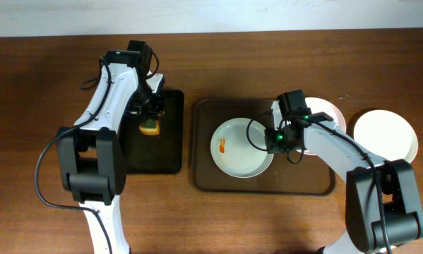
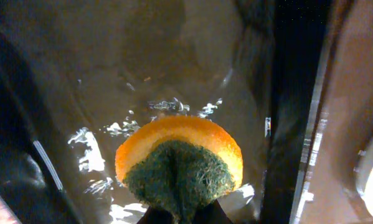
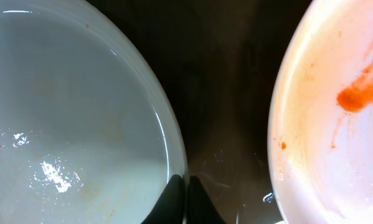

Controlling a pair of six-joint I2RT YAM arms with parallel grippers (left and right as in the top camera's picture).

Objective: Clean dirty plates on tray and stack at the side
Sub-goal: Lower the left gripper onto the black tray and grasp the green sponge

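Observation:
A dirty plate (image 1: 243, 154) with an orange smear (image 1: 222, 147) lies in the middle of the brown tray (image 1: 203, 144). My right gripper (image 1: 273, 139) is shut on that plate's right rim; in the right wrist view the fingertips (image 3: 177, 194) pinch the edge of this plate (image 3: 68, 112). A second smeared plate (image 3: 335, 137) lies just to the right, partly hidden under the right arm in the overhead view (image 1: 330, 111). My left gripper (image 2: 181, 216) is shut on a yellow-and-green sponge (image 2: 180, 165), held over the black tray (image 1: 167, 152).
A plain white plate (image 1: 384, 135) sits on the bare wooden table to the right of the brown tray. The narrower black tray stands left of the brown one with a small gap between them. A pale wall edge runs along the back.

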